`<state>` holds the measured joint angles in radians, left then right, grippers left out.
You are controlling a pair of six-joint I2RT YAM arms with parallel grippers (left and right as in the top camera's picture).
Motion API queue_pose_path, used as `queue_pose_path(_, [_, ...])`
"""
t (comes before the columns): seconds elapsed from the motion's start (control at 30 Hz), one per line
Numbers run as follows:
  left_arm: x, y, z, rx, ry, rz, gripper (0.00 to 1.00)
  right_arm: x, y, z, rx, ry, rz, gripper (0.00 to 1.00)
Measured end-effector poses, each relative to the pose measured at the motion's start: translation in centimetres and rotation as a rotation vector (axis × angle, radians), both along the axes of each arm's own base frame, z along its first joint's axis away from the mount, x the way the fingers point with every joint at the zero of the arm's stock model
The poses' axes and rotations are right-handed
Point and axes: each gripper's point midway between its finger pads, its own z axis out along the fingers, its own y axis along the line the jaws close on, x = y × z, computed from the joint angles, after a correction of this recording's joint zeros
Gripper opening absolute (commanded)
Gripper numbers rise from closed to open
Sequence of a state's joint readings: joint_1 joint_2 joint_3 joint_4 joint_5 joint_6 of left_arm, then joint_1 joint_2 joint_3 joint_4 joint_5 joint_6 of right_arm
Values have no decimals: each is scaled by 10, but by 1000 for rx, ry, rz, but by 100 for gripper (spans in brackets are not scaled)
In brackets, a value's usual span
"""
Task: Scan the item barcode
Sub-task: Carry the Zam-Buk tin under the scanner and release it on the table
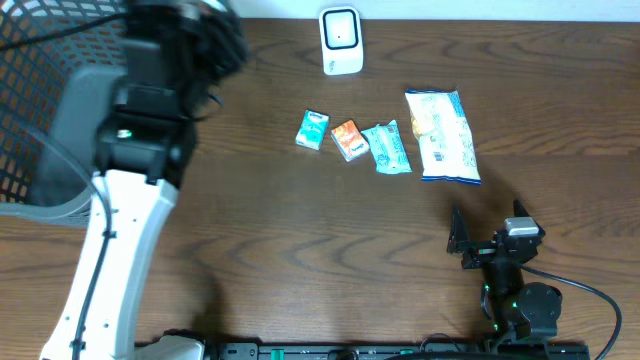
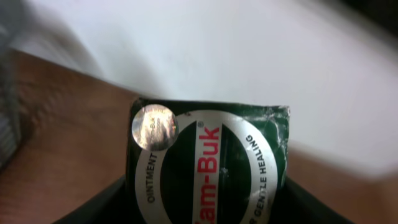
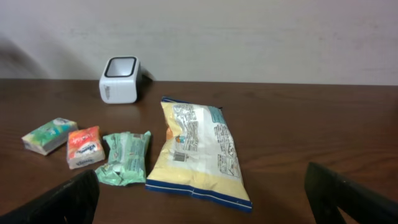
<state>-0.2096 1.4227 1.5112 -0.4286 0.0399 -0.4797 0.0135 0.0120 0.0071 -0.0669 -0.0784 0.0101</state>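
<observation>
Green Zam-Buk ointment box (image 2: pixel 208 165) is clamped betw. left gripper (image 2: pixel 205 205) fingers, silver sticker on its top-left corner. Left arm is up by plastic basket (image 1: pixel 30 110). Right gripper (image 1: pixel 488 235) gapes wide, empty, near chip bag (image 1: pixel 443 135). Scanner (image 1: pixel 340 40) sits at table's (image 1: pixel 300 250) far edge.

Table (image 1: pixel 300 240): dark brown wood.
Basket (image 1: pixel 25 120): grey plastic mesh, far left.
Snack bag (image 1: pixel 442 135): yellow and white, lying flat.
Teal pack (image 1: pixel 313 130): left end of row.
Orange pack (image 1: pixel 347 139): middle of row.
Green pack (image 1: pixel 388 148): between orange pack and snack bag.
</observation>
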Motion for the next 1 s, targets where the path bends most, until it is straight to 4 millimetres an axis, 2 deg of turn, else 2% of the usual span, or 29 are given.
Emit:
queue_pose_path(0.13, [-9, -43, -50, 213, 119, -202, 63, 0, 0, 0, 0, 0, 0, 99])
queue_pose_path(0.23, [-11, -61, -95, 349, 222, -321, 62, 0, 0, 0, 0, 0, 0, 99])
queue_pose_path(0.37, [-7, -68, -152, 464, 348, -420, 63, 0, 0, 0, 0, 0, 0, 99])
queue_pose_path(0.4, [-3, -69, -173, 492, 387, -441, 62, 0, 0, 0, 0, 0, 0, 99])
queue_pose_path(0.5, [4, -66, -209, 545, 460, -450, 63, 0, 0, 0, 0, 0, 0, 99])
queue_pose_path(0.53, [6, -63, -235, 578, 514, -454, 63, 0, 0, 0, 0, 0, 0, 99])
queue_pose_path(0.83, [6, -54, -305, 640, 665, -455, 63, 0, 0, 0, 0, 0, 0, 99])
queue_pose_path(1.0, [5, -52, -315, 633, 691, -431, 63, 0, 0, 0, 0, 0, 0, 99])
